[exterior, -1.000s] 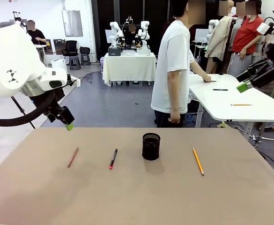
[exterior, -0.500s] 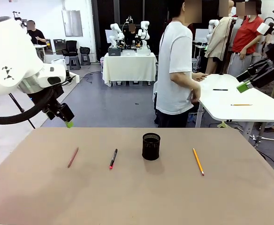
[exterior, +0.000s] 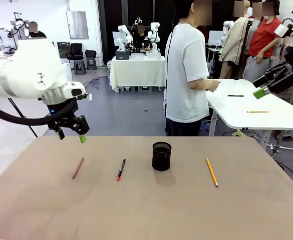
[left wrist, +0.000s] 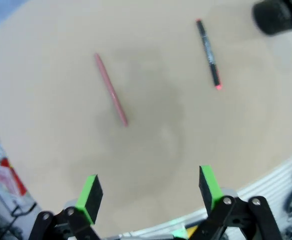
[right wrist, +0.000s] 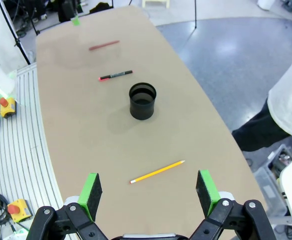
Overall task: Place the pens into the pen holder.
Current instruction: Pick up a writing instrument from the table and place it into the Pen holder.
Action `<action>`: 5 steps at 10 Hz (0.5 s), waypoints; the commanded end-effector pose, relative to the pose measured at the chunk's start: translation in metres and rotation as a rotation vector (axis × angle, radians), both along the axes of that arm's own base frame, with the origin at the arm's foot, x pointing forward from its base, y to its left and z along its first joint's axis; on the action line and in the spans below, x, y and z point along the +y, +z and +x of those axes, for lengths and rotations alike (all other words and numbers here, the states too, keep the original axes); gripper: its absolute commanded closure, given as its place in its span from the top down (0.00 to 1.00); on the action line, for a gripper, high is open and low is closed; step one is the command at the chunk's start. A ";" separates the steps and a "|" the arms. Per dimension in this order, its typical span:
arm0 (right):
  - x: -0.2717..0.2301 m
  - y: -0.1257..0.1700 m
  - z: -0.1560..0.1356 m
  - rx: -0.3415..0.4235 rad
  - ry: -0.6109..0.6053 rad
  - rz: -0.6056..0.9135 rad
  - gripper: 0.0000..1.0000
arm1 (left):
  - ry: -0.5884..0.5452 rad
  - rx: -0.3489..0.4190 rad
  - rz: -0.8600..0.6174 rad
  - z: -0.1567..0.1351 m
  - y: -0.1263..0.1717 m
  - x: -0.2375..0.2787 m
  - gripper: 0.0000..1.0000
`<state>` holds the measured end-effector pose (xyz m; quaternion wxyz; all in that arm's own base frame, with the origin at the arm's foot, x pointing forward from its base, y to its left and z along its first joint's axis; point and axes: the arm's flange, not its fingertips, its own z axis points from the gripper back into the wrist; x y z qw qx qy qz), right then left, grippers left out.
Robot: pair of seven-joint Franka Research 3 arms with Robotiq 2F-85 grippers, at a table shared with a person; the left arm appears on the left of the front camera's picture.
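On the brown table lie a dark red pen at the left, a black pen with a red end beside it, and a yellow pencil at the right. The black mesh pen holder stands upright between them, nothing in it. My left gripper hovers open over the left part of the table, near the dark red pen; its wrist view also shows the black pen. High off the far right, my right gripper hangs open, looking down on the pencil and holder.
A person in a white shirt stands just beyond the table's far edge, turned toward a white side table at the right. Emergency stop buttons and cables lie on the slatted surface beside the table.
My left arm has swung right and lower, bringing its gripper over the table's left part near the dark red pen. The person is still turned toward the white table. Right arm is still.
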<state>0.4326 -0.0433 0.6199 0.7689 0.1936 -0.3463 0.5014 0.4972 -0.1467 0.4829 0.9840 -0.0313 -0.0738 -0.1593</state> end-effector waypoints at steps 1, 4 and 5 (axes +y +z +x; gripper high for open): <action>0.000 0.001 0.000 -0.003 0.003 0.000 1.00 | 0.052 -0.005 0.049 0.031 -0.007 -0.010 1.00; 0.000 0.001 0.000 -0.003 0.003 0.000 1.00 | 0.121 -0.044 0.125 0.063 -0.062 -0.004 1.00; 0.000 0.001 0.000 -0.003 0.003 0.000 1.00 | 0.137 -0.039 0.134 0.068 -0.075 0.003 1.00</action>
